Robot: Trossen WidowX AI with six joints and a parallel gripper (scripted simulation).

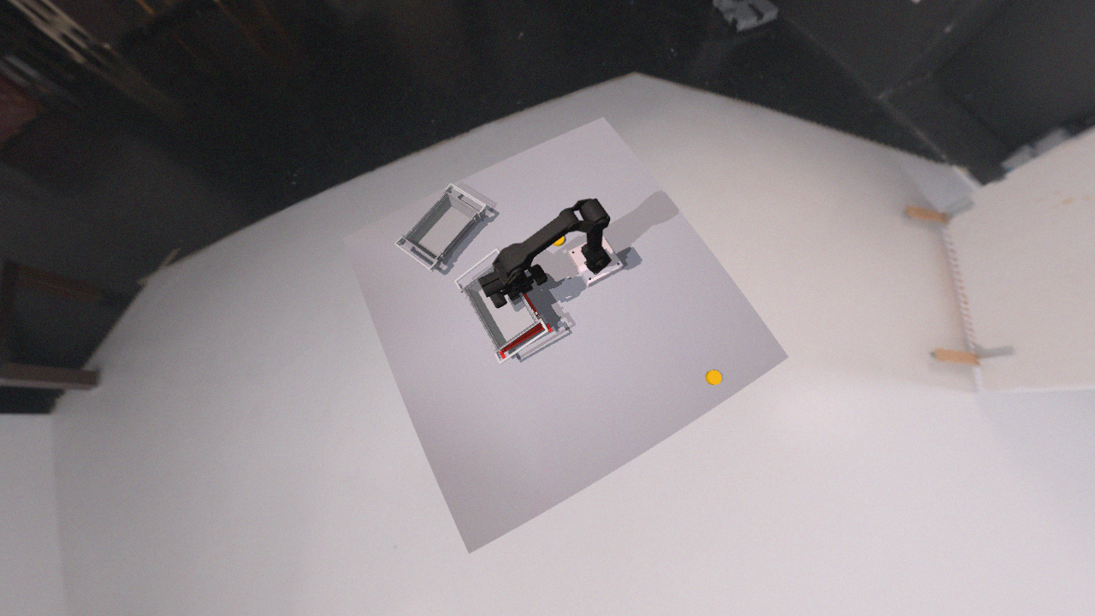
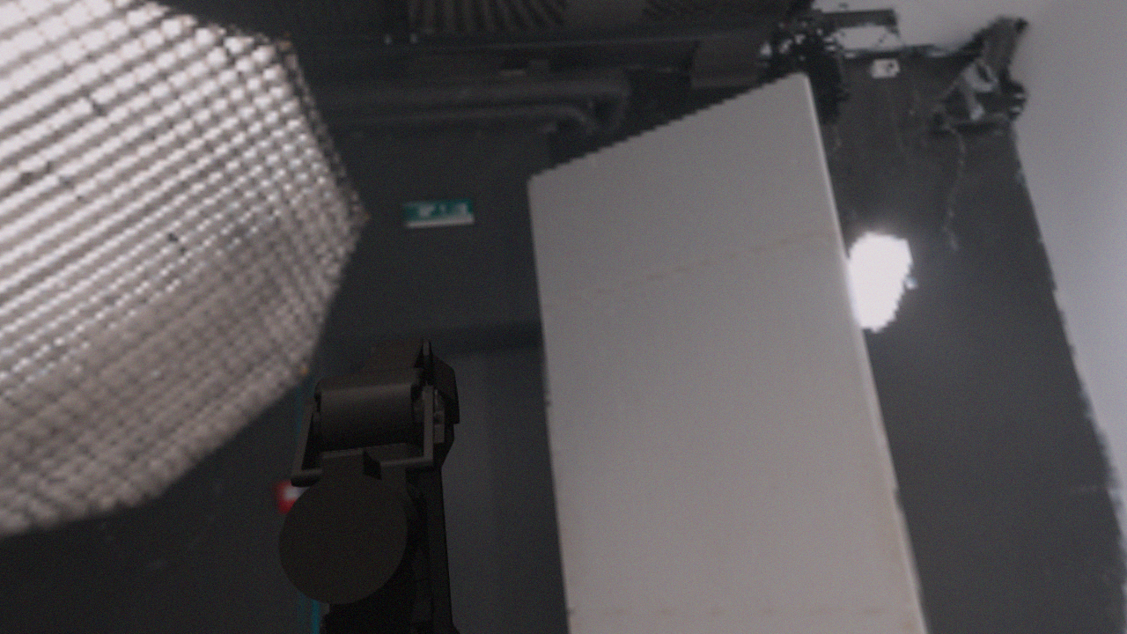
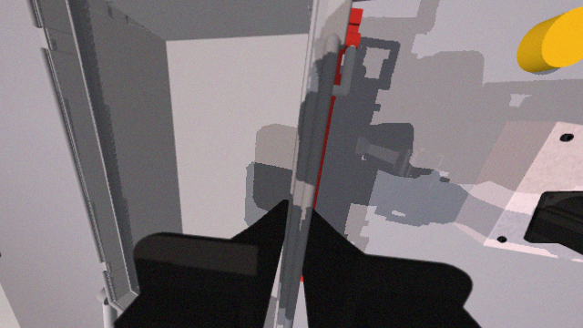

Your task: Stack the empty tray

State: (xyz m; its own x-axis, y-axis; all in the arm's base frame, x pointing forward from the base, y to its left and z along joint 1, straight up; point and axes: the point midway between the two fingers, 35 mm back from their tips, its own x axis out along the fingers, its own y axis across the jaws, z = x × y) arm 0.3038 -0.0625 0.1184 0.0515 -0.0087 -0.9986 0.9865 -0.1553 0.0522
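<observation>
My gripper (image 1: 501, 294) (image 3: 293, 206) is shut on the thin long wall of the empty grey tray (image 1: 481, 310) (image 3: 132, 137). This tray hangs over the loaded tray (image 1: 545, 346), shifted a little to one side. The red blocks (image 1: 526, 337) (image 3: 352, 27) of the load show along two edges beside it. In the wrist view a grey wire bar (image 3: 339, 68) lies close along the held wall, next to the red blocks. I cannot tell whether the held tray touches the bars. The exterior view shows only part of the arm (image 2: 370, 473).
Another grey tray (image 1: 459, 192) stands apart at the back left of the mat. The robot base (image 1: 595, 260) (image 3: 547, 173) is just right of the trays. One yellow disc (image 1: 713, 376) lies at the mat's right corner, another (image 1: 559, 239) (image 3: 551, 43) by the base.
</observation>
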